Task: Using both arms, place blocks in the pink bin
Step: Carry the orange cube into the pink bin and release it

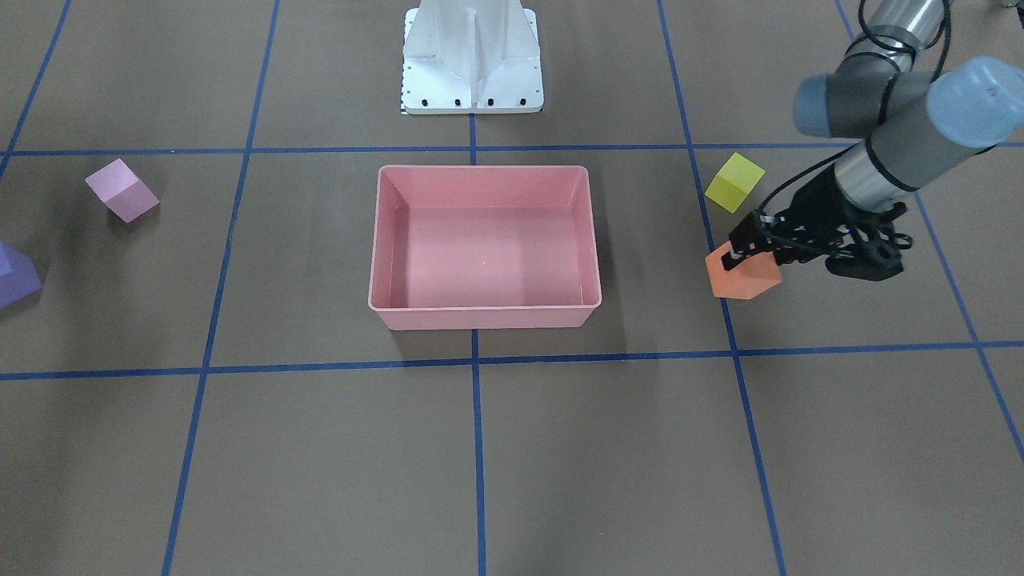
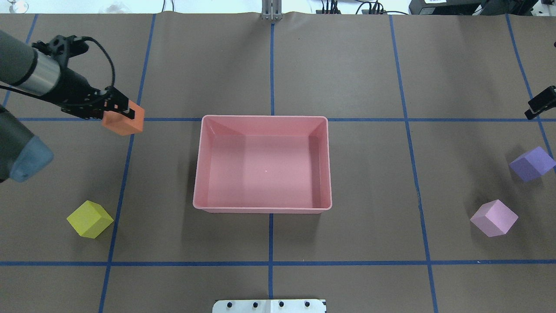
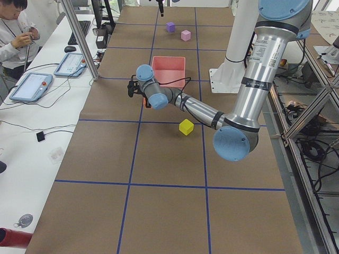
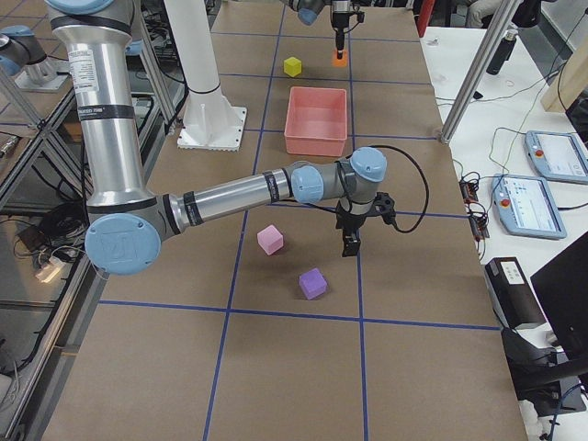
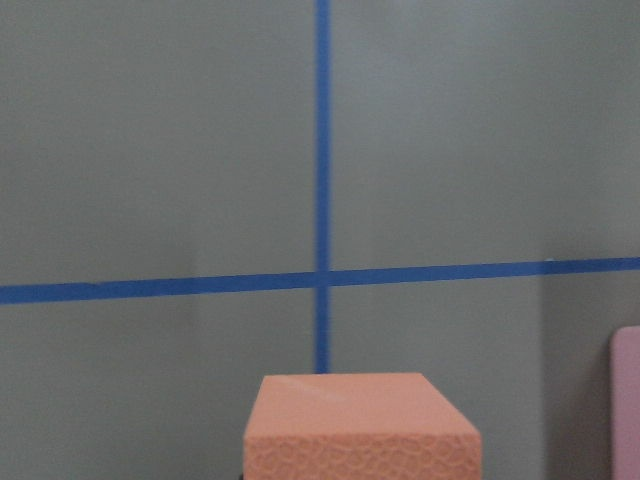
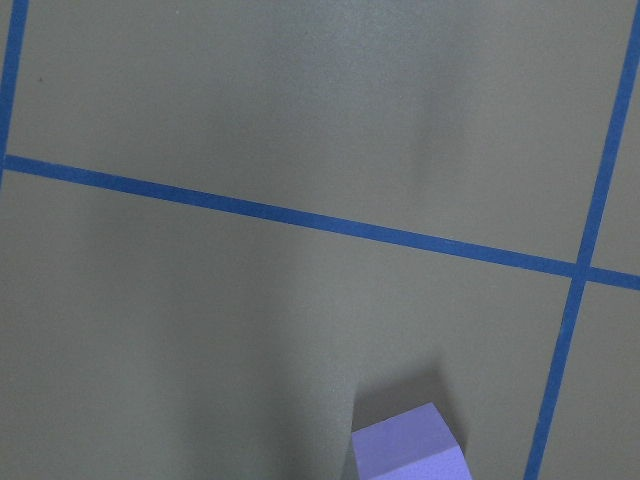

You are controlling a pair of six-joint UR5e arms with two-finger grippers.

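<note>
My left gripper (image 2: 127, 114) is shut on the orange block (image 2: 124, 123), which it holds well above the table beside the pink bin (image 2: 260, 169), near the bin's far corner on my left. The block also shows in the front view (image 1: 742, 277) and the left wrist view (image 5: 360, 425). The bin holds nothing. The yellow block (image 2: 90, 219) lies on my left side. The light pink block (image 2: 494, 218) and the purple block (image 2: 531, 163) lie on my right. My right gripper (image 2: 538, 103) hangs past the purple block (image 6: 410, 455) at the view's edge; I cannot tell whether it is open.
The white bolted pedestal (image 1: 472, 56) stands behind the bin at the robot's edge. Blue tape lines grid the brown table. A side table with tablets (image 3: 32, 84) and a seated operator (image 3: 16, 32) runs along the far edge.
</note>
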